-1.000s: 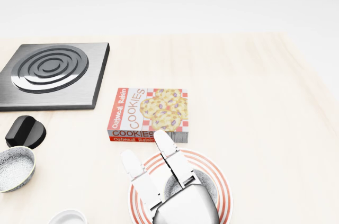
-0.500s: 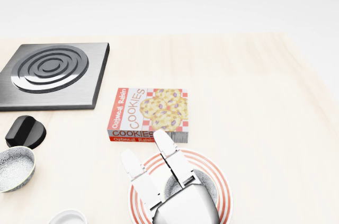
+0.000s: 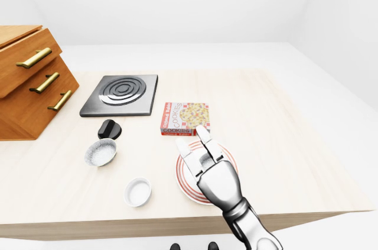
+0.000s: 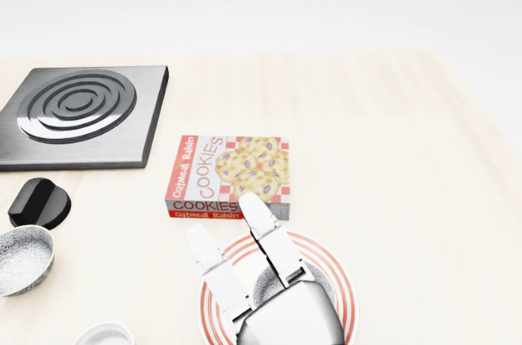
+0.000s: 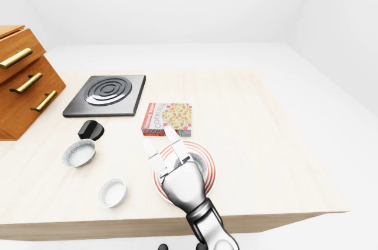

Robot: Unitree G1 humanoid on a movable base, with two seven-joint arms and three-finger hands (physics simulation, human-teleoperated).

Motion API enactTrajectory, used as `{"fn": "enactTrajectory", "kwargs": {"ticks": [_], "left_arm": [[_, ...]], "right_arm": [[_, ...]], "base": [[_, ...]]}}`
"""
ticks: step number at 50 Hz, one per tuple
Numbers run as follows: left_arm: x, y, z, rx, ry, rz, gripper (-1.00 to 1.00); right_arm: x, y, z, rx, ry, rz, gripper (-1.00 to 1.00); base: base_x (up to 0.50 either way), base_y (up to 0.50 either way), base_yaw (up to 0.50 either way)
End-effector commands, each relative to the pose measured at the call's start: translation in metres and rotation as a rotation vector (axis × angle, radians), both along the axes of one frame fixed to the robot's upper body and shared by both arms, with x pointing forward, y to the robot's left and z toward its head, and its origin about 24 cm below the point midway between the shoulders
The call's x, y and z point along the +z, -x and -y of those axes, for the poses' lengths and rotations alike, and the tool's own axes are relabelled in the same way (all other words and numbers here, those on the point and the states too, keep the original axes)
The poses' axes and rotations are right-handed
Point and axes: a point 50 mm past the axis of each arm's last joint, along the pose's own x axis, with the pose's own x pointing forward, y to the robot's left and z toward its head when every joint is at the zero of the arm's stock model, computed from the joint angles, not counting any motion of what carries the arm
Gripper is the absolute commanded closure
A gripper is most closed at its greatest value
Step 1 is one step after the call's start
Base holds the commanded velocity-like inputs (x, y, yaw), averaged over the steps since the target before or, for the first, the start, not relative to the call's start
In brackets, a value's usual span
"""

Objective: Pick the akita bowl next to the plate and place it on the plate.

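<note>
Over the plate (image 4: 346,296) at the bottom of the head view, the right robot hand (image 4: 285,316) hovers with its fingers (image 4: 273,247) straight and spread, gripping nothing. Beneath it the akita bowl (image 4: 316,281) sits in the middle of the red-ringed plate, mostly hidden by the palm. Just above the plate lies a cookie box (image 4: 228,175). Further left on the desk (image 4: 408,157), an empty speckled bowl (image 4: 20,257) and an empty white bowl (image 3: 137,191) stand apart, near a black knob (image 4: 39,202) and a stove plate (image 4: 77,112).
</note>
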Motion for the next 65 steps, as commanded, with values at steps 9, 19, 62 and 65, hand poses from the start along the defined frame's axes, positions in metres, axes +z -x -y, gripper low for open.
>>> {"fn": "enactTrajectory", "kwargs": {"ticks": [9,19,62,65], "left_arm": [[-0.001,0.000,0.000,0.001,0.002,-0.002,-1.00],[-0.001,0.000,0.000,0.001,0.001,-0.002,-1.00],[0.000,0.000,0.000,0.001,0.001,-0.001,-1.00],[-0.001,0.000,0.000,0.001,0.002,-0.002,-1.00]], "right_arm": [[0.012,0.004,0.001,-0.001,-0.007,0.006,-1.00],[0.023,0.010,0.002,-0.002,-0.012,0.008,-1.00],[0.048,0.020,0.007,-0.010,-0.020,0.026,-1.00],[0.050,0.019,0.010,-0.022,-0.022,0.032,-1.00]], "base": [[0.00,0.00,0.00],[0.00,0.00,0.00],[0.00,0.00,0.00],[0.00,0.00,0.00]]}}
